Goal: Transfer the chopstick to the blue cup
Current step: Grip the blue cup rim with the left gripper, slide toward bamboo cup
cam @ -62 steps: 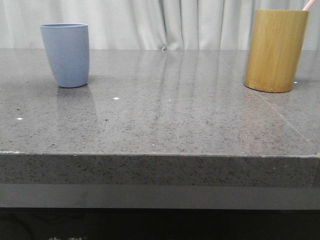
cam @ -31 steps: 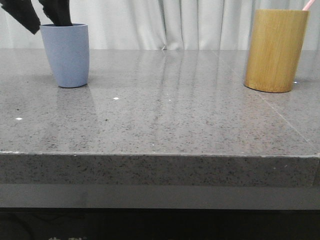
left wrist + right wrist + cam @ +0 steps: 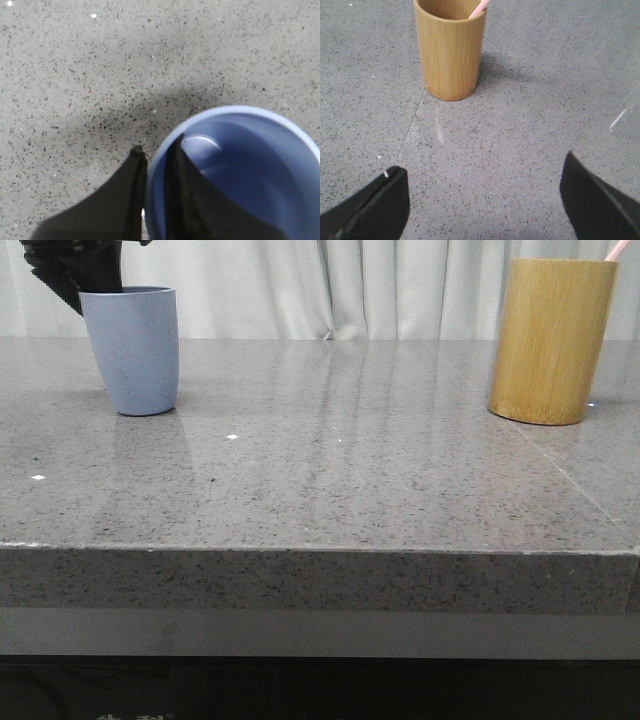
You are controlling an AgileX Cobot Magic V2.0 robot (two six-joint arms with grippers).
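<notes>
The light-blue cup (image 3: 132, 350) stands upright at the far left of the table; it also shows in the left wrist view (image 3: 250, 165). My left gripper (image 3: 88, 285) (image 3: 156, 145) straddles its rim, one finger inside and one outside, with the jaws closed on the wall. A pale pink chopstick tip (image 3: 618, 250) (image 3: 479, 8) sticks out of the bamboo holder (image 3: 550, 340) (image 3: 451, 50) at the far right. My right gripper (image 3: 481, 162) is open and empty, low over the table short of the holder; it is out of the front view.
The grey speckled stone table (image 3: 330, 470) has its front edge (image 3: 320, 552) close to the camera. White curtains (image 3: 330, 285) hang behind it. A thin seam line (image 3: 412, 122) runs across the top near the holder.
My left gripper has come down from above onto the blue cup's rim, and its fingers have drawn together on the wall. The cup and holder have not moved.
</notes>
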